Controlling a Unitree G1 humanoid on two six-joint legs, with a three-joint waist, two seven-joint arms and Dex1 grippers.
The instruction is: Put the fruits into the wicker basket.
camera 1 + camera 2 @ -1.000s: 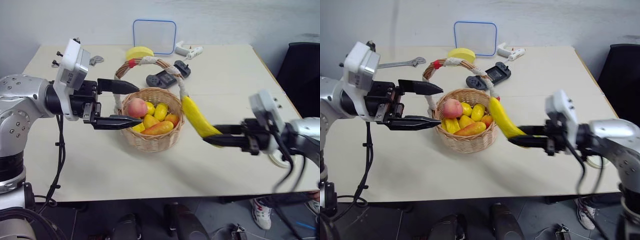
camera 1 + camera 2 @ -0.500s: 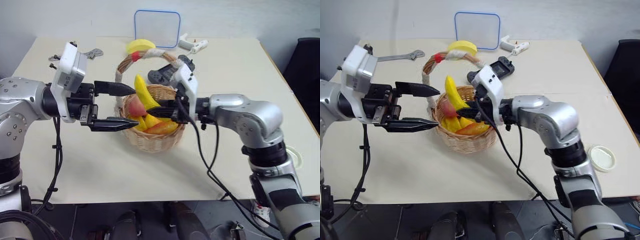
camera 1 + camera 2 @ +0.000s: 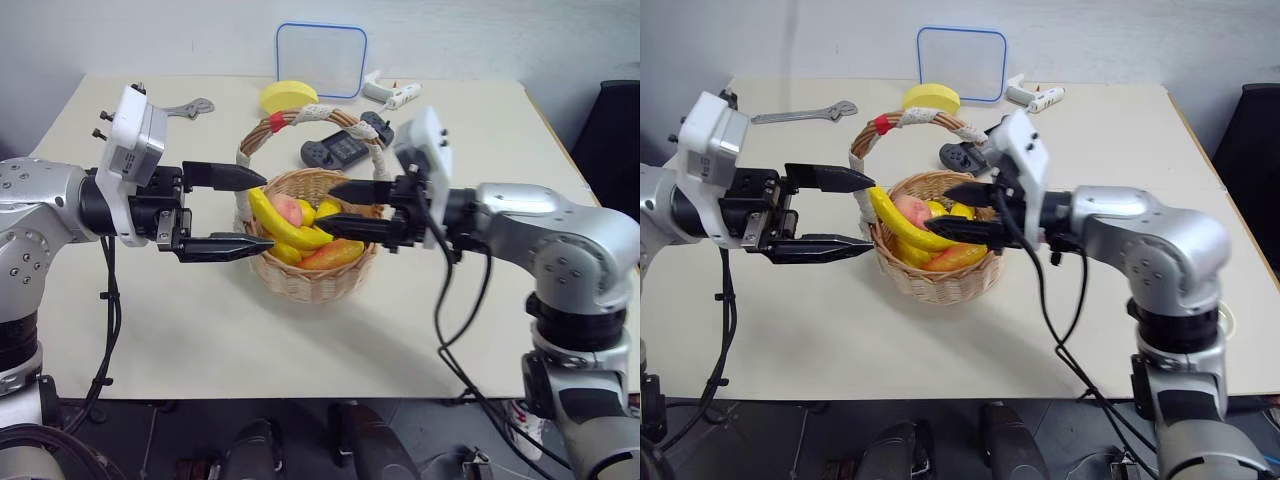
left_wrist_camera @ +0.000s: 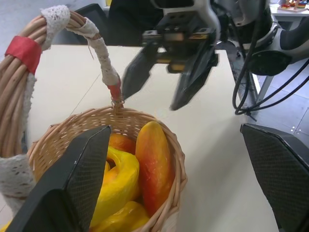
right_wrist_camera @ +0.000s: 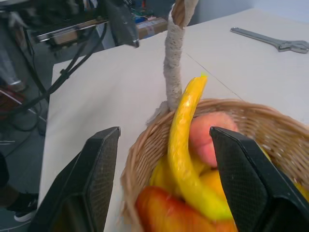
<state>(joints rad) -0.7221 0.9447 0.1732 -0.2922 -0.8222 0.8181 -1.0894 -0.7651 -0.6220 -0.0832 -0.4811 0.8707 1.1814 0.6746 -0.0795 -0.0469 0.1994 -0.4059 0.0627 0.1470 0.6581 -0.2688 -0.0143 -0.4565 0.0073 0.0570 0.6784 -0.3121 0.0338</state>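
Note:
The wicker basket [image 3: 318, 285] stands mid-table with its arched handle [image 3: 300, 115] over it. The yellow banana [image 3: 283, 226] lies across the fruit inside, one end poking over the left rim. The pinkish-red apple [image 3: 289, 207] rests behind it. My right gripper [image 3: 325, 208] is open and level over the basket's right half, holding nothing. Beside the left rim my left gripper [image 3: 268, 212] is open, its tips near the banana's end. The right wrist view shows the banana [image 5: 186, 140] and apple [image 5: 210, 137] between the open fingers [image 5: 96, 179].
An orange-red fruit [image 3: 335, 254] and yellow pieces also fill the basket. Behind it lie a pale-yellow block [image 3: 285, 96], a black game controller [image 3: 340, 148], a wrench [image 3: 190, 105], a white tool [image 3: 395, 92] and a blue-rimmed white tray [image 3: 320, 58].
My right gripper brought the banana from the right over the basket, opened and let it go. The banana now lies in the basket. The left gripper stayed put.

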